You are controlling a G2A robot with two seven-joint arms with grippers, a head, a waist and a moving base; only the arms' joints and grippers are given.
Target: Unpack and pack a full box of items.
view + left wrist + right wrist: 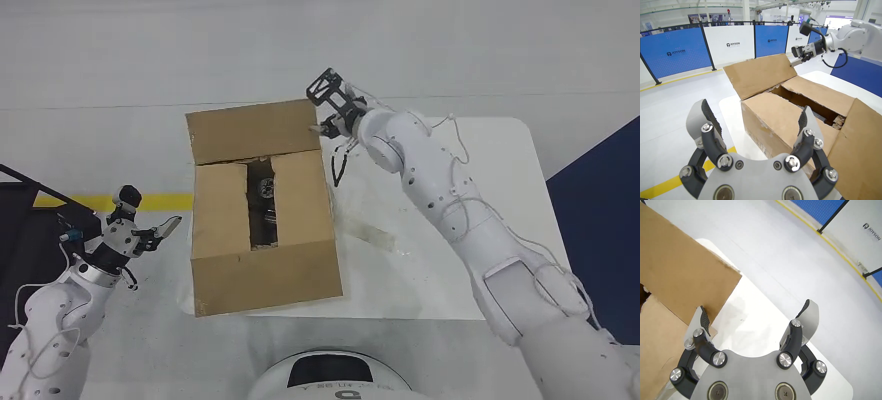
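Fenced hall, pale floor, white table (pixel 480 200). At the table's left end one cardboard box (pixel 265 275), long axis near to far. Four flaps: far flap (pixel 255 130) raised, near flap opened outward, two side flaps folded in, leaving a slot over dark items (pixel 262 205), uncountable. At the far flap's right corner the right gripper (pixel 757 309), jaws spread, nothing held, one finger (pixel 703 315) touching the flap edge. Off the table's left, well apart from the box, the left gripper (pixel 755 109), also spread and empty. Right arm nearer for the flap work.

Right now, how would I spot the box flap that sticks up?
Find the white table and the big cardboard box on it. Its far-end flap stands raised beside the right gripper; the side flaps lie folded down.
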